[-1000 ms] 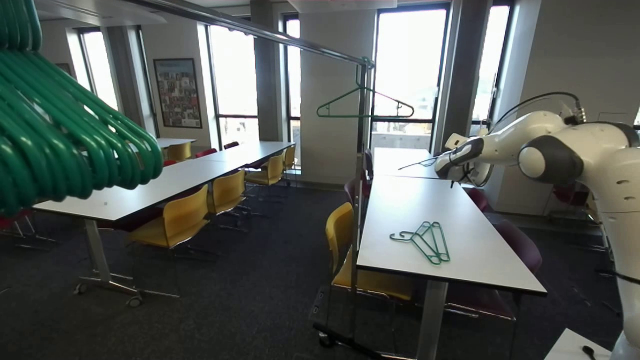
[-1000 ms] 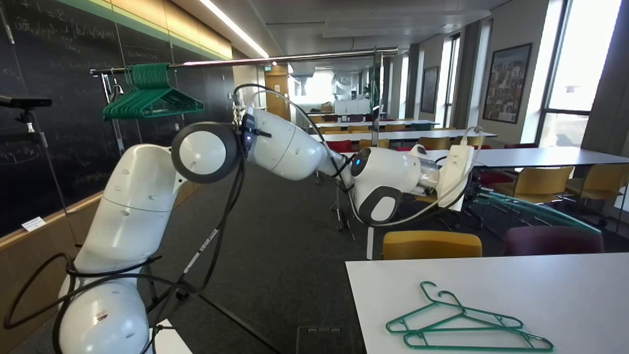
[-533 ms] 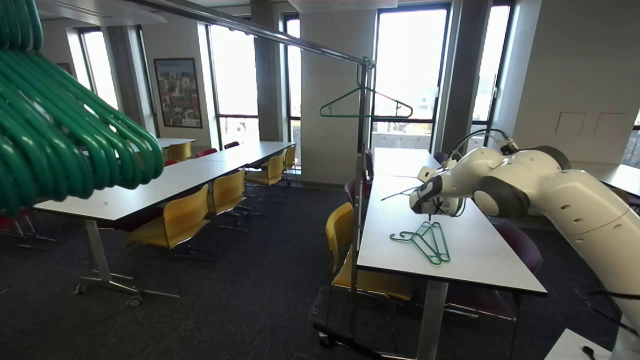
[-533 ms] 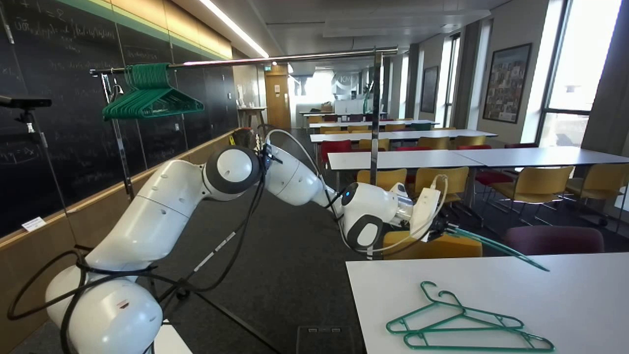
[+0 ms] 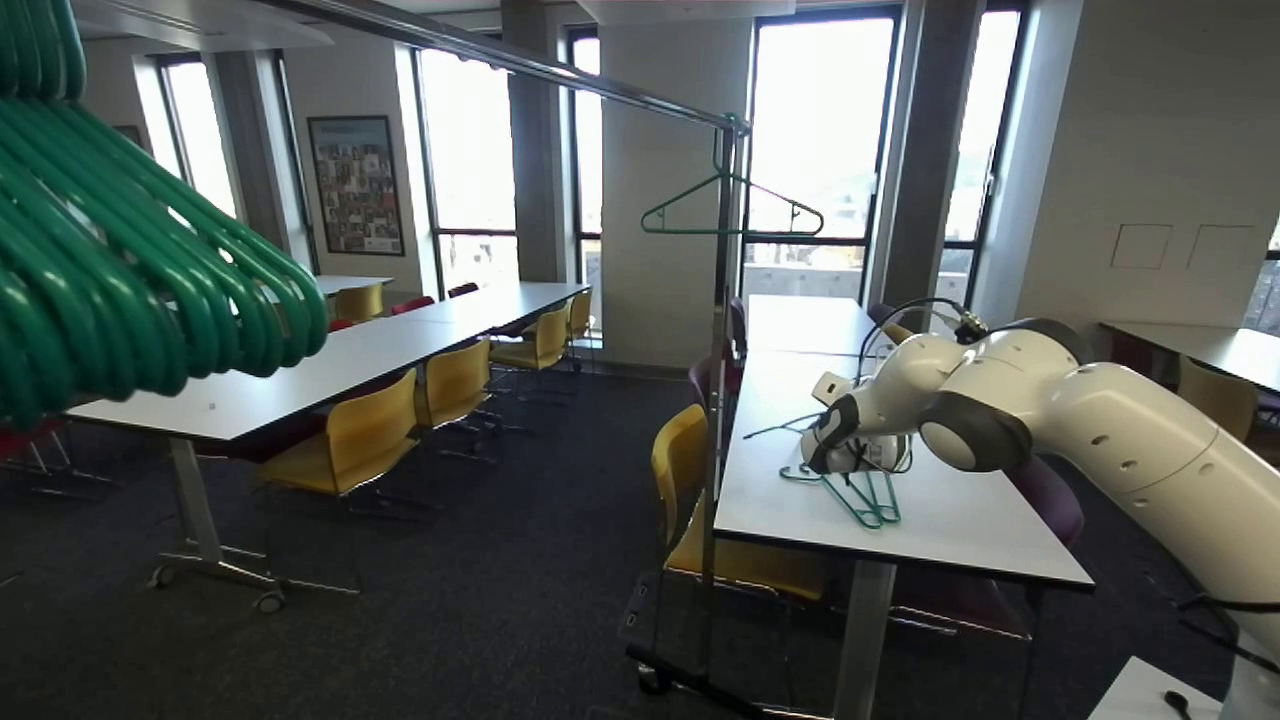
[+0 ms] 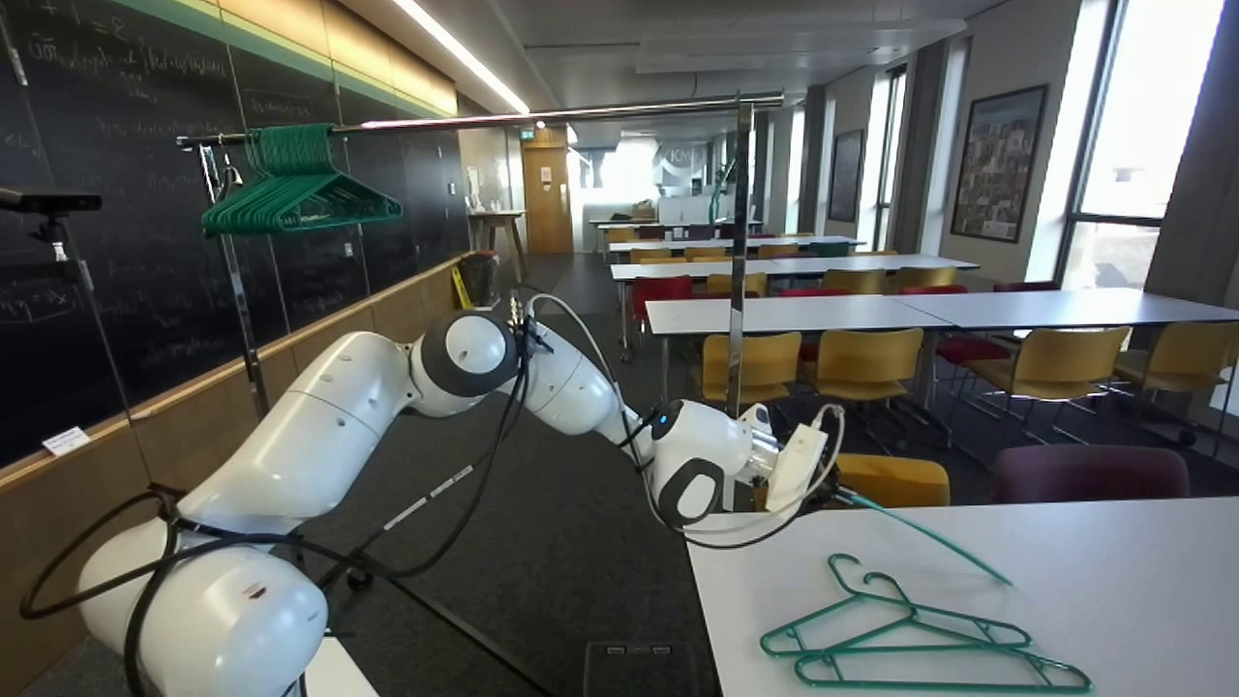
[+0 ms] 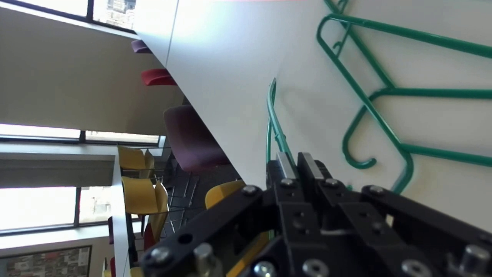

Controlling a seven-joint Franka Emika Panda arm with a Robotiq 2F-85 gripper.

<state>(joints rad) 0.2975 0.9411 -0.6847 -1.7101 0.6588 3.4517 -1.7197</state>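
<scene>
Gripper (image 7: 296,163) clenched on a green hanger (image 7: 275,121), held over the white table (image 6: 1142,581); touching or not, can't tell. Two loose hangers (image 6: 911,611), overlapping, flat on the table. Clothes rack (image 6: 571,114) standing beside the table, lone hanger (image 5: 690,232) at its table end, bunched hangers (image 6: 295,194) at the end well away from the table

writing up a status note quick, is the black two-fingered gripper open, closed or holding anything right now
Black two-fingered gripper: closed, holding a green triangular plastic hanger between its fingers.
</scene>
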